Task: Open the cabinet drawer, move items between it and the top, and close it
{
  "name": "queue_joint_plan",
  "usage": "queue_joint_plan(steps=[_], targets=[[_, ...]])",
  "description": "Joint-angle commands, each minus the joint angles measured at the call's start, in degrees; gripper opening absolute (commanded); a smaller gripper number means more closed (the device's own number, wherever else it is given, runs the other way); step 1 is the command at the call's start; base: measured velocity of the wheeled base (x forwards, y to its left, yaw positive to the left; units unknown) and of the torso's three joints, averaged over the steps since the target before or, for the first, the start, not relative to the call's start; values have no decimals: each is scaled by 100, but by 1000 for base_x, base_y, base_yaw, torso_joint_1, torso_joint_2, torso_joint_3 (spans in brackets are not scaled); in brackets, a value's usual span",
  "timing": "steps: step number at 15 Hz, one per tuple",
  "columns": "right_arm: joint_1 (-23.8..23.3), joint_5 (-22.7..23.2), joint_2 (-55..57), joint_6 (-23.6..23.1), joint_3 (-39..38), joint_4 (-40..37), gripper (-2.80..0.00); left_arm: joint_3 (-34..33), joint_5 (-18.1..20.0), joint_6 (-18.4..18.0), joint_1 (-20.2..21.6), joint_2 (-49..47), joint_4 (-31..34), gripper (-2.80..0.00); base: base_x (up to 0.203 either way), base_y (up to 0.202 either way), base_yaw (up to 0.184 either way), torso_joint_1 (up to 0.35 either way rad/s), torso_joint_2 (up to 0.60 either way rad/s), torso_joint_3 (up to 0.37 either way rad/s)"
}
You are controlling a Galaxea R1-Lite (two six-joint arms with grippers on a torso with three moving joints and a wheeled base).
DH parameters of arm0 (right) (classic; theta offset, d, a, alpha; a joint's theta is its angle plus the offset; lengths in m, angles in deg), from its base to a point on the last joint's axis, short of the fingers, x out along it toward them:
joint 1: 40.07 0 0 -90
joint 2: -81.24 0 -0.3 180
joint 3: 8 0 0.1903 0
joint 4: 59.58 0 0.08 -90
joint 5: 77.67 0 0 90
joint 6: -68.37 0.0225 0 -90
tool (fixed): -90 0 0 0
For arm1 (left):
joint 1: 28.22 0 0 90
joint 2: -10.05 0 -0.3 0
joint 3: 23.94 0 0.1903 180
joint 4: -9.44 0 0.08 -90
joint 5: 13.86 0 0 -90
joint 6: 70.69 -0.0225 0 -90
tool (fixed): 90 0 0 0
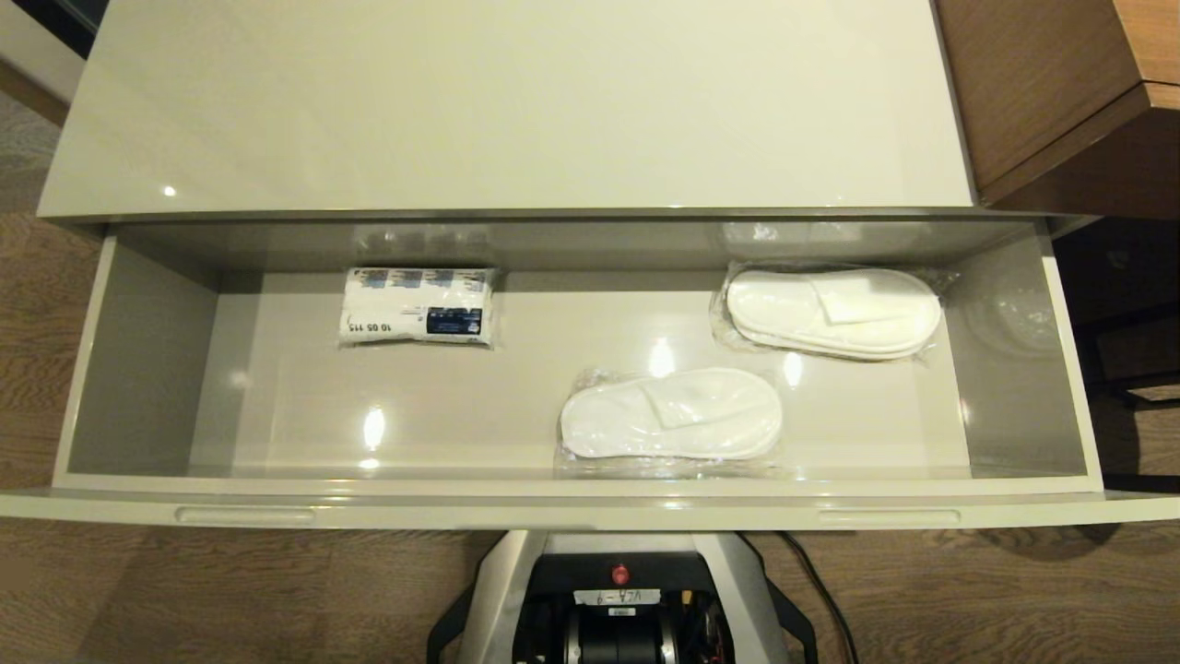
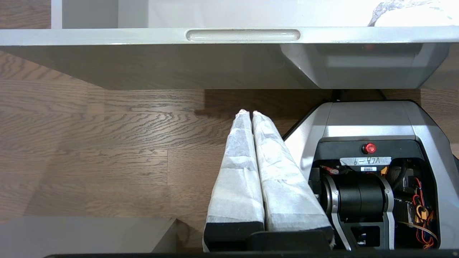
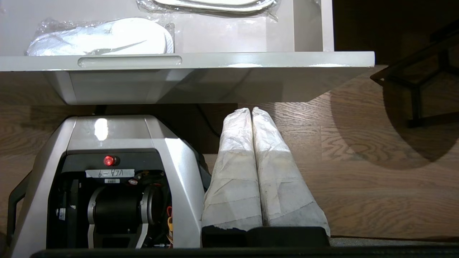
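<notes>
Standing pulled fully out, the cabinet drawer holds a printed white packet at its back left, one wrapped slipper pair near the front middle and another slipper pair at the back right. The cabinet top lies behind. Left tool and right tool hang below the drawer front, fingers pressed together, gripping nothing.

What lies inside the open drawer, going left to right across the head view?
Printed white packet → nearer wrapped slipper pair → farther wrapped slipper pair, all lying apart on the floor of the cabinet drawer. Neither arm shows in this view.
</notes>
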Motion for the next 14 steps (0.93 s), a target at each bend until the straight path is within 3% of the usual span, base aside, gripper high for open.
queue_joint_plan(steps=[1,14], targets=[[0,1,4,-2,-9,0,-280,0,0,1,4,-9,2,-280,0,0,0,0,0,0],[1,1,4,-2,-9,0,-280,0,0,1,4,0,2,-280,0,0,0,0,0,0]])
